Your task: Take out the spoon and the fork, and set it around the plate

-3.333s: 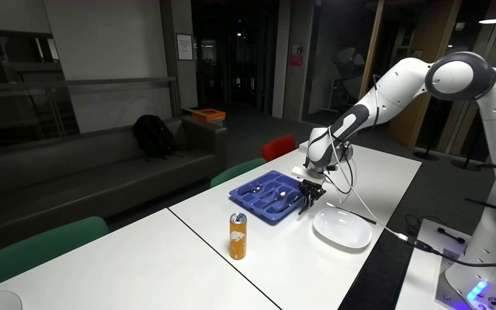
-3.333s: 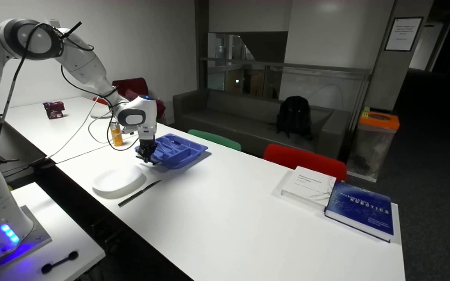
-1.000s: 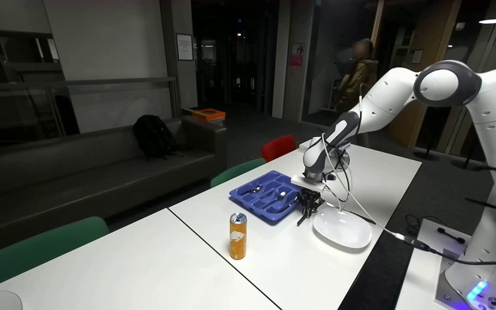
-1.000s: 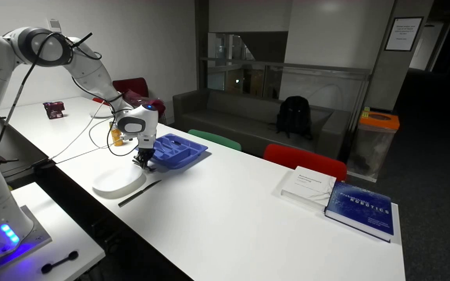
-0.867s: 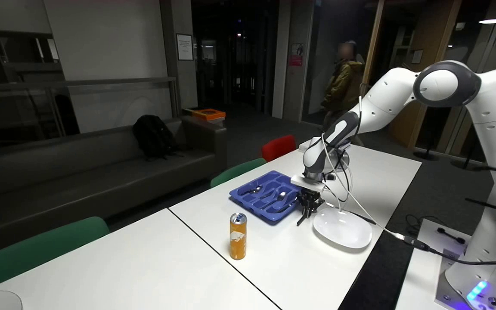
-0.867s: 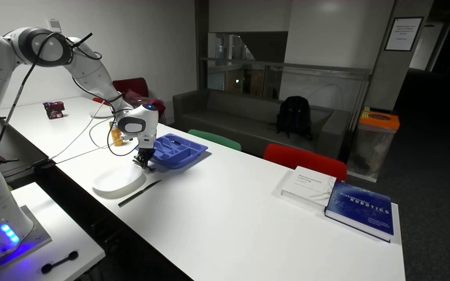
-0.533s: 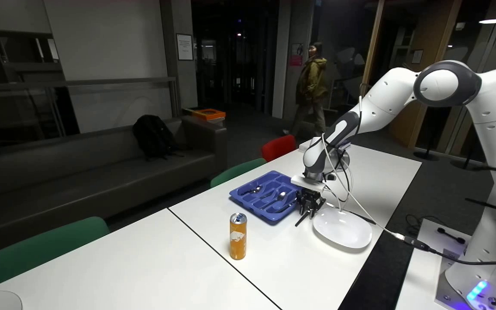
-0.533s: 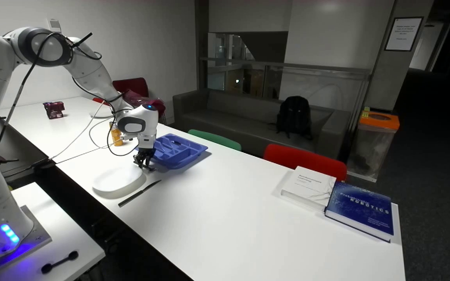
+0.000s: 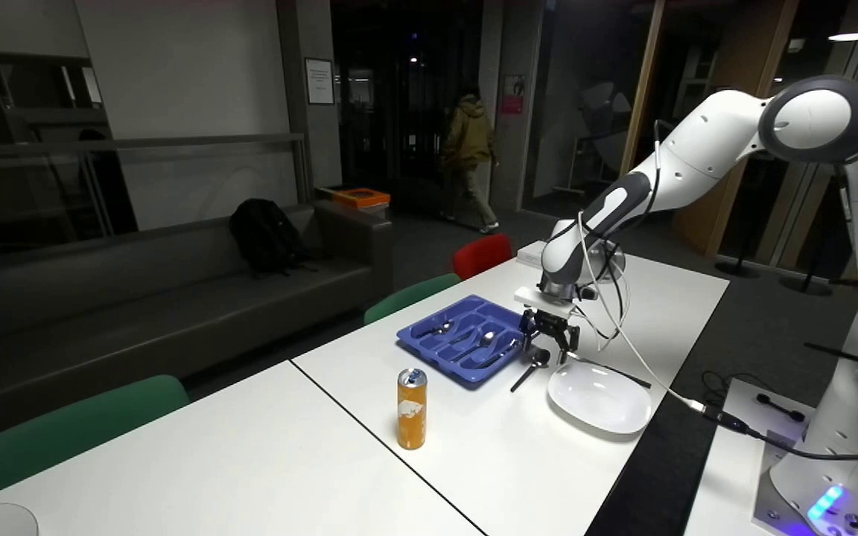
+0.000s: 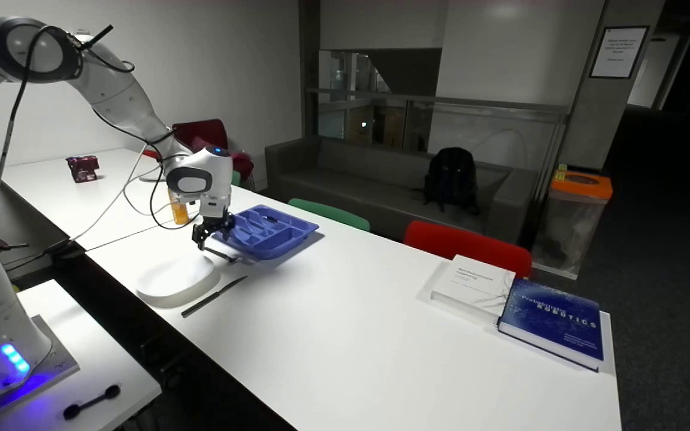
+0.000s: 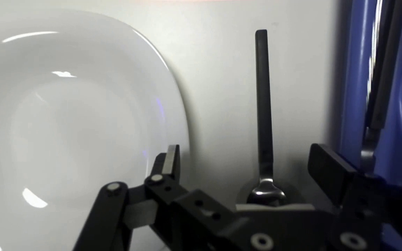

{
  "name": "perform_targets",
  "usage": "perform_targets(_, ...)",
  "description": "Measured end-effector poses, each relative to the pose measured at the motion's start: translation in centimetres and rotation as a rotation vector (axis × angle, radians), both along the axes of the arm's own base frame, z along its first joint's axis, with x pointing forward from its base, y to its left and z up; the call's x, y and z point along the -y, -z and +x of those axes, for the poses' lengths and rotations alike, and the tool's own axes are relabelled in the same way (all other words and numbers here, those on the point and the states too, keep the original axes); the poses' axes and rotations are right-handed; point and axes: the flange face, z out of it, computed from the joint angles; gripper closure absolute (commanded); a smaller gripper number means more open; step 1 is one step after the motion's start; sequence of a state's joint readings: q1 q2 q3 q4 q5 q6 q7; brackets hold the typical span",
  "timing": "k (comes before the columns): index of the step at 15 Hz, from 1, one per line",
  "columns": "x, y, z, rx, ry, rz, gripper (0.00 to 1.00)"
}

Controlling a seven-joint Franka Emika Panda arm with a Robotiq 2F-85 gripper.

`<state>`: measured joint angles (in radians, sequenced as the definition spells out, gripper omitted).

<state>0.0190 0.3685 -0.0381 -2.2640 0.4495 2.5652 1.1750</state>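
A dark-handled spoon (image 11: 264, 104) lies on the table between the white plate (image 11: 79, 118) and the blue cutlery tray (image 11: 350, 87). Both exterior views show it too, beside the tray wall (image 9: 450, 372). Over its bowl end stands my gripper (image 11: 245, 150), open, the fingers apart on either side and not touching it. One finger (image 11: 176, 162) overlaps the plate's rim in the wrist view; whether they touch I cannot tell. Several pieces of cutlery (image 9: 485, 340) rest in the tray compartments; which of them is the fork is too small to tell.
A knife (image 10: 216, 296) lies along the plate's side toward the far table end. An orange can (image 9: 411, 417) stands upright near the table seam. Two books (image 10: 551, 323) lie at the far table end. Cables (image 9: 641, 357) hang from the arm beside the plate.
The gripper was shut at the spoon's bowl end; it has opened and risen off it, leaving the spoon lying. The plate has shifted slightly toward the robot base. A person walked past behind.
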Motion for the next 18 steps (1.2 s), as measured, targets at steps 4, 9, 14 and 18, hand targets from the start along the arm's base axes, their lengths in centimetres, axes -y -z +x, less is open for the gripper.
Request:
perform_targets(4,-0.9,-3.7,-1.2,0.034,0.031,-0.009,0.0)
perform_targets(9,-2.1,-7.9,-1.8,0.081,0.073,-0.023,0.0)
perform_targets(14,-3.8,-11.9,-0.3,0.089,0.075,-0.139,0.0)
perform_targets(18,-5.8,-15.8,2.7,0.037,0.04,-0.2,0.0)
